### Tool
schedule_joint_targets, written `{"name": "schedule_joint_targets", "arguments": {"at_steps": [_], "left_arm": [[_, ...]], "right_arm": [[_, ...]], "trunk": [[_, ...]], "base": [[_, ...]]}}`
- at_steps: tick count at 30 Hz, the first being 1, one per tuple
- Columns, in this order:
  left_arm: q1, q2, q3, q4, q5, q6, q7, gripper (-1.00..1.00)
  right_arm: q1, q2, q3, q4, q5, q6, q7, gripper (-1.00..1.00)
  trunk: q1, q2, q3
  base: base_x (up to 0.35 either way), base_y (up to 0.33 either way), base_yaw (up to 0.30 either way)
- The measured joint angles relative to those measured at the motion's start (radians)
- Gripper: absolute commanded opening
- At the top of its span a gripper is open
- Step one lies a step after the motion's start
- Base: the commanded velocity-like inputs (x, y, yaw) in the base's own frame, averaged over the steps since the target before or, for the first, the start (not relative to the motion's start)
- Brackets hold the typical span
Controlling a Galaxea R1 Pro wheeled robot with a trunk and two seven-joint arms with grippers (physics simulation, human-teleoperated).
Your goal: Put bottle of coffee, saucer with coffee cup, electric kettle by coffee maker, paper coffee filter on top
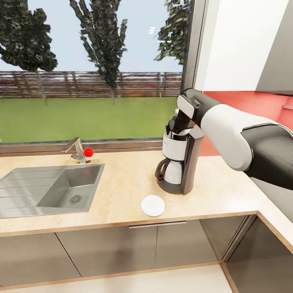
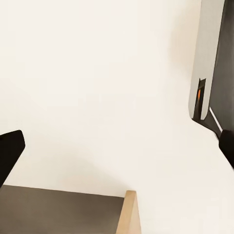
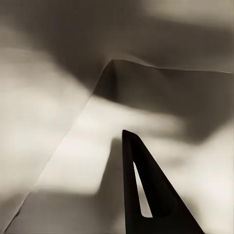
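Right gripper [image 1: 178, 127] pressed onto top of coffee maker [image 1: 179, 162] — cannot tell if holding anything. Saucer [image 1: 153, 205] below it, on kitchen countertop [image 1: 122, 187].

No text, label, brand, number or sign can be read anywhere, neither on the coffee maker [image 1: 179, 160] at centre right of the head view (its white housing is plain) nor on the saucer [image 1: 153, 205] below it.

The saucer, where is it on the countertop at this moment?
In the head view, the saucer lies flat on the kitchen countertop near its front edge, just in front of the coffee maker and right of the sink.
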Motion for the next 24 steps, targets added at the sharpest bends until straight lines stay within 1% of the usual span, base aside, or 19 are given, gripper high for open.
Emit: {"name": "schedule_joint_targets", "arguments": {"at_steps": [15,24], "left_arm": [[0.0,0.0,0.0,0.0,0.0,0.0,0.0,1.0],[0.0,0.001,0.0,0.0,0.0,0.0,0.0,1.0]], "right_arm": [[0.0,0.0,0.0,0.0,0.0,0.0,0.0,-1.0],[0.001,0.0,0.0,0.0,0.0,0.0,0.0,-1.0]], "trunk": [[0.0,0.0,0.0],[0.0,0.0,0.0]], "base": [[0.0,0.0,0.0],[0.035,0.0,0.0]]}}
